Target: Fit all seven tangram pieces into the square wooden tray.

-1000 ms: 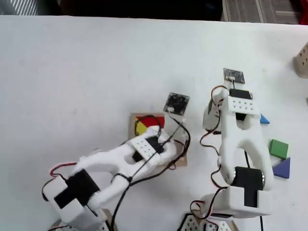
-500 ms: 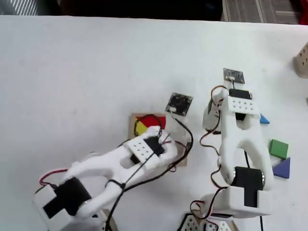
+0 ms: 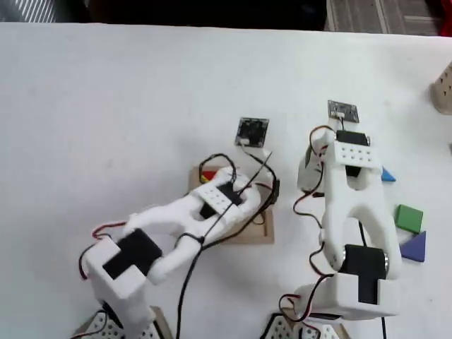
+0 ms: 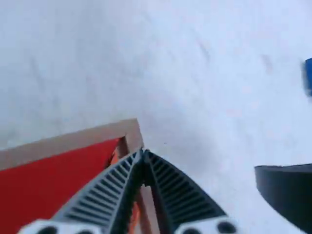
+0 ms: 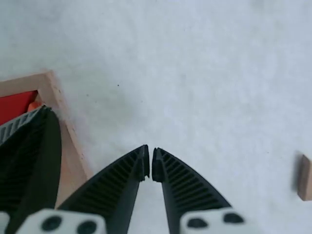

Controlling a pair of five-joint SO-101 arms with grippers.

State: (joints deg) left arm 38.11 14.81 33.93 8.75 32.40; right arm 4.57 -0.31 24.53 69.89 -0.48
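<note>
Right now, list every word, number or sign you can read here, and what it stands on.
None can be read.
The square wooden tray, red flat piece and green square block are plain; any print on the small dark camera board is too small to read.

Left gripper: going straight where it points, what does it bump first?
Probably the corner rim of the wooden tray: the shut left gripper has its tips right over it, though depth is unclear.
</note>
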